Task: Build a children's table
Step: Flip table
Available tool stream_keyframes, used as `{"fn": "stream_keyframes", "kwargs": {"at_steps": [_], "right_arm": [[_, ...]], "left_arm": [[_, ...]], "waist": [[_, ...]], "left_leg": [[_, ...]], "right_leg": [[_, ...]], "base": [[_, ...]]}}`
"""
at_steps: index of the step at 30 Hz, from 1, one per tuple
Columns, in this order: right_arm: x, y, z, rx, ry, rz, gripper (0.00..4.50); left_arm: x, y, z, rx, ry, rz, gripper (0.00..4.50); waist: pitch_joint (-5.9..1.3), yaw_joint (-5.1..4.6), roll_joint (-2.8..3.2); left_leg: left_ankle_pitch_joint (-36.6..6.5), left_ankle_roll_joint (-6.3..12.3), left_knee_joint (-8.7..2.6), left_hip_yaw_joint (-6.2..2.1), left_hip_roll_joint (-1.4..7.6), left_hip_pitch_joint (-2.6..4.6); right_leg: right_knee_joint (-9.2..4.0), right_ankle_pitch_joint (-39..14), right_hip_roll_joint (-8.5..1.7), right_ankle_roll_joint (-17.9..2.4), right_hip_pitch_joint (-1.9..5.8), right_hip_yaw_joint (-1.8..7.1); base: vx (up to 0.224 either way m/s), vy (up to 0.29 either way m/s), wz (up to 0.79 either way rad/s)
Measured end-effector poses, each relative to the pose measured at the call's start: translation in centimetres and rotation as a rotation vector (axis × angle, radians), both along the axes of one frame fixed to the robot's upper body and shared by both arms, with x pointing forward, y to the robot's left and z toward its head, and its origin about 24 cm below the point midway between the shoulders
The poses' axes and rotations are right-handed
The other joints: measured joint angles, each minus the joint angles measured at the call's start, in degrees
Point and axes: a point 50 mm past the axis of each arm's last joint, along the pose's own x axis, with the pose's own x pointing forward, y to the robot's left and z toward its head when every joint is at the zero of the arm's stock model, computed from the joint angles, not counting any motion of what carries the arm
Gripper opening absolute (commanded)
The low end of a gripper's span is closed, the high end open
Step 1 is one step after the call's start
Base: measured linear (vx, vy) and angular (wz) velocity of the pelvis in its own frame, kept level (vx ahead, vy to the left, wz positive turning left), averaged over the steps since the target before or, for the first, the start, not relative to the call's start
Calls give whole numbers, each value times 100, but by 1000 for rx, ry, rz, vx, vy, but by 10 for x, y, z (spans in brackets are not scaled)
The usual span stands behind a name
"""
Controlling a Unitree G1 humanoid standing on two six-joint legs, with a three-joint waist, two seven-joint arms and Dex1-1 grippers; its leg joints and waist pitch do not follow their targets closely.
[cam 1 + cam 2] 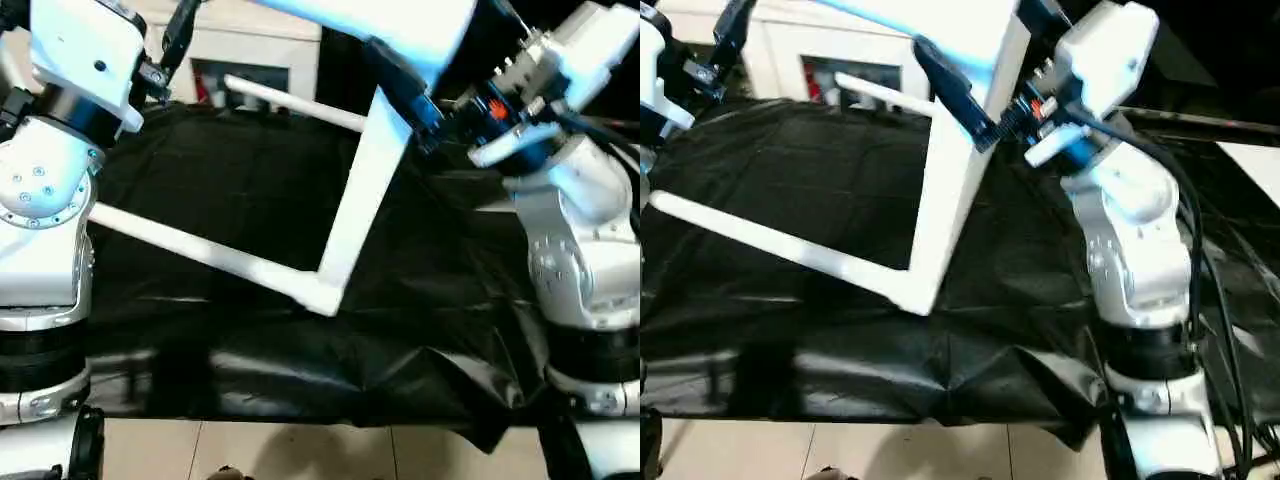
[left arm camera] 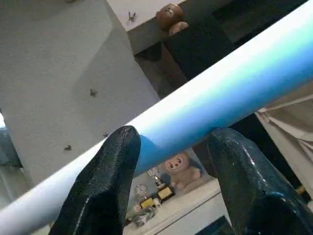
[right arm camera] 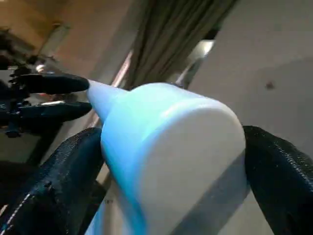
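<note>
Both my tools clamp one white leg (image 2: 205,105) aloft, left tool (image 2: 171,183) mid-shaft, right tool (image 3: 171,181) at its end, steadying it above the counter (image 1: 250,160).

A white tubular leg (image 2: 205,105) lay slantwise between the left gripper's (image 2: 173,147) two black fingers (image 2: 105,186), which pressed its sides; teddy bears (image 2: 181,171) sat on shelving behind.
</note>
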Motion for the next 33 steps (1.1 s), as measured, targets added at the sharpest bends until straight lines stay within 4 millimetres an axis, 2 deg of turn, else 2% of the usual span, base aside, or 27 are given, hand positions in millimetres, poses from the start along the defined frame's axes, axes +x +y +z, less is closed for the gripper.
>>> {"fn": "stream_keyframes", "kwargs": {"at_steps": [4, 9, 14, 20, 26, 31, 33], "right_arm": [[2, 4, 8, -22, -45, 41, 450], [-2, 12, 21, 63, -76, 137, 450], [-13, 18, 25, 33, -77, 246, 450], [-29, 26, 2, -14, -44, 288, 450], [-38, 26, -27, 56, 31, 179, 450], [-42, 19, -40, 122, 74, 94, 450], [-49, 16, -50, 145, 100, 74, 450]], "left_arm": [[0, 1, -5, 2, 17, 4, 267], [0, 1, -7, -4, 31, -4, 267], [0, 0, -13, -35, 57, -36, 267], [0, 3, -18, -54, 77, -30, 267], [0, 11, -22, -90, 89, -8, 267], [0, 14, -38, -156, 144, -38, 267], [-2, 13, -52, -208, 197, -86, 267]], "waist": [[10, 28, -18], [19, 43, -35], [17, 83, -40], [14, 82, -47], [22, 81, -32], [22, 91, -16], [20, 88, -8]], "left_leg": [[1, -1, 0, 0, 1, 0], [1, -2, 0, 1, 1, 0], [1, -1, -3, 1, 1, 0], [2, -3, -4, 1, 1, 8], [9, -14, -8, -3, 1, 13], [8, -13, -10, -5, -3, 8], [7, -12, -22, -5, -5, 7]], "right_leg": [[2, 0, 0, 1, -4, -1], [2, -6, 0, 11, -6, 1], [1, -6, 0, 10, -6, 1], [1, -13, 1, 23, -2, 2], [4, -13, 2, 29, -3, 1], [-4, -14, 2, 30, -2, 3], [-16, -14, 2, 30, -1, 3]], "base": [[0, 0, 0], [0, 0, 0], [0, 0, 0], [0, 0, 0], [0, 0, 0], [0, 0, 0], [0, 0, 0]]}}
